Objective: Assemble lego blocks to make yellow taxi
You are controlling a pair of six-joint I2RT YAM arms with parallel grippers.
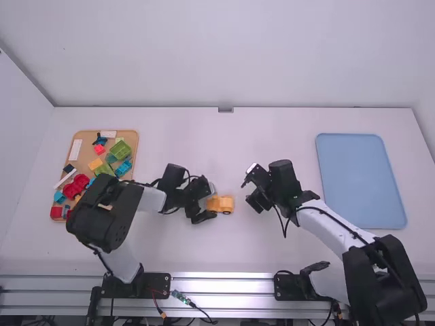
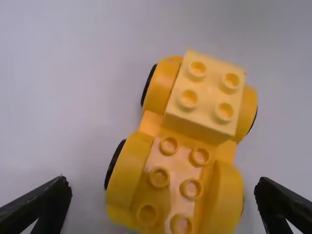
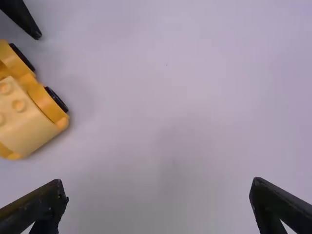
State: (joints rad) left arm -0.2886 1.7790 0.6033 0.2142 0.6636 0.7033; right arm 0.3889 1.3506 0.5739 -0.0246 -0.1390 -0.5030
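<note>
In the high view a yellow toy car stands on the table between the two grippers. My left gripper is at its left end, and my right gripper hangs to its right, apart from it. The left wrist view has the car with a pale yellow studded block on one end, between the wide-apart fingers of my left gripper. My right gripper is open and holds nothing; beyond it lies the car's block end, with one left gripper fingertip nearby.
A wooden tray with several coloured blocks, red, green, blue and yellow, lies at the left, partly behind the left arm. A light blue tray is on the table's right side.
</note>
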